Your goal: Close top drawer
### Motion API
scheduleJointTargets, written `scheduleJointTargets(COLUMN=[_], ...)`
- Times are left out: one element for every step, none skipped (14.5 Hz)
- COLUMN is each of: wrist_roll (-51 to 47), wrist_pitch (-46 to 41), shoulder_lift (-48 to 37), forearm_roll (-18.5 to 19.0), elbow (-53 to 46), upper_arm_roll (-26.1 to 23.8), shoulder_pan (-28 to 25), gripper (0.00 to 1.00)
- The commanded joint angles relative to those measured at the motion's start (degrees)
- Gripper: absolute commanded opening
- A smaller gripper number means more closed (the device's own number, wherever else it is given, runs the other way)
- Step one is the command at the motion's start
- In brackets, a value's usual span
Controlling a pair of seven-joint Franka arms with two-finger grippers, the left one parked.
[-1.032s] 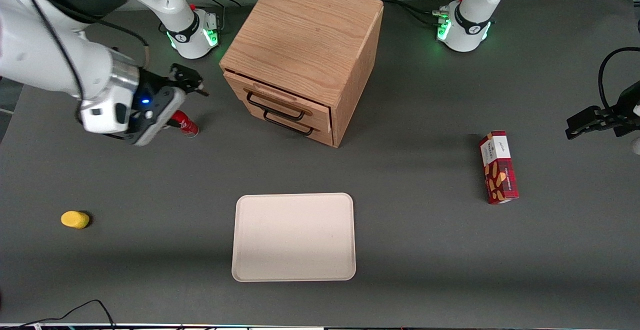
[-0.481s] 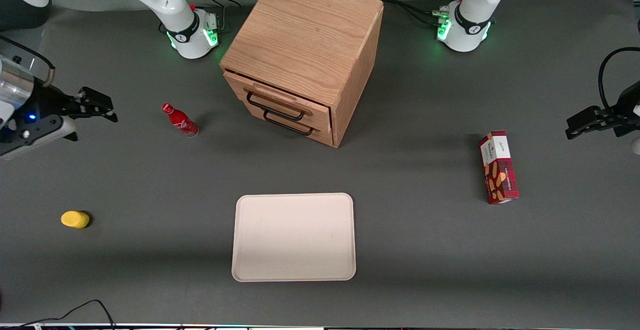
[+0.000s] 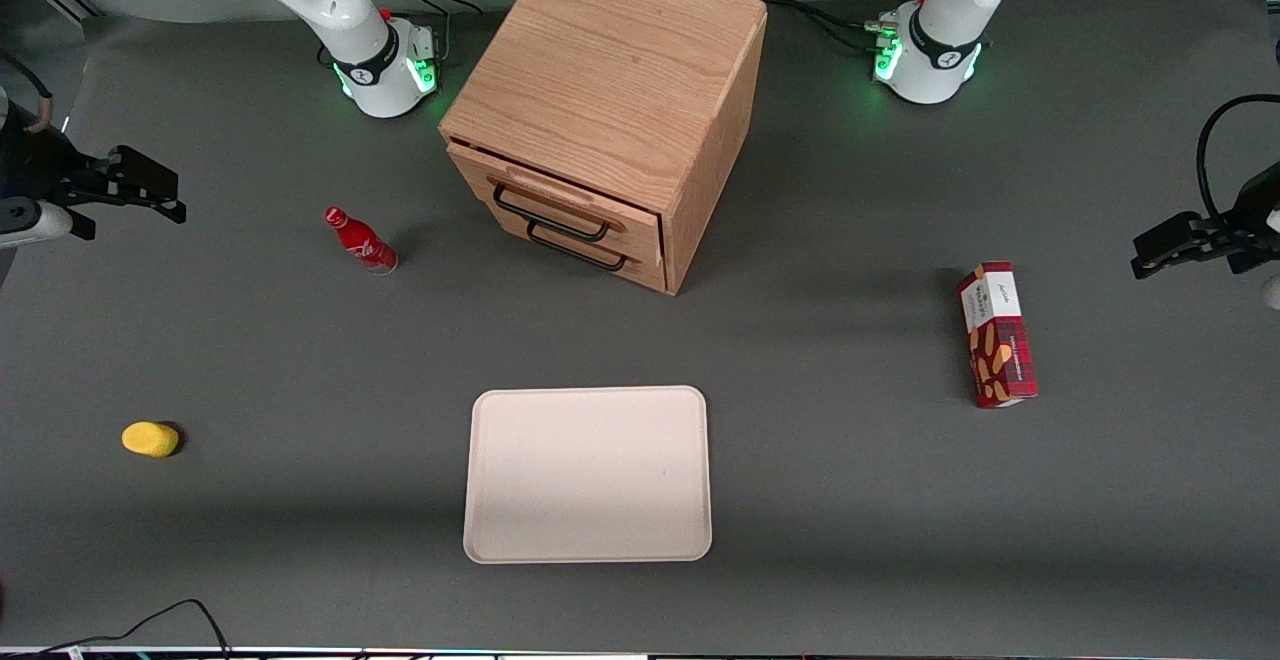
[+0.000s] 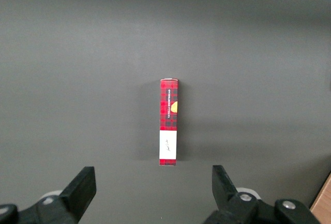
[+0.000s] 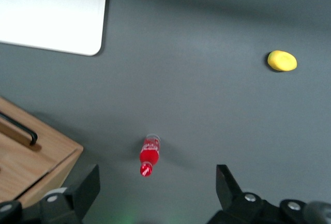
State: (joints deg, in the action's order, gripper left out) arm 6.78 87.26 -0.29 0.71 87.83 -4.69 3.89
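Gripper hangs empty, fingers apart, well clear of the top drawer, which looks shut — nudge its panel squarely if needed.

Cabinet standing on the desk, farther from the front camera than the tray; top drawer directly above the lower drawer. Bottle upright beside the cabinet, toward the working arm's end. Gripper above the desk at that end, fingers spread, well apart from the bottle. Small lump nearer the camera there. Box lying toward the parked arm's end.
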Motion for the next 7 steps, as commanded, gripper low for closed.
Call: scheduleJointTargets(wrist_roll=[-3.9,-5.2,-6.2,-8.0,-9.0,-9.0,-8.8], wrist_pitch=[3.9,4.0,4.0,4.0,4.0,3.9,3.9], shoulder_lift=[-0.6,-0.4,-0.2,0.0,0.1,0.3,0.4], forearm_roll=[-1.2,-1.2,-1.2,-1.1,-1.0,-1.1,-1.1], elbow=[1.7,1.8,1.7,1.7,1.7,1.7,1.8], upper_arm_roll=[0.3,0.3,0.3,0.3,0.3,0.3,0.3], shoulder_pan=[0.6,0.6,0.4,0.3,0.2,0.2,0.2], gripper=[1.00,1.00,1.00,1.00,1.00,1.00,1.00])
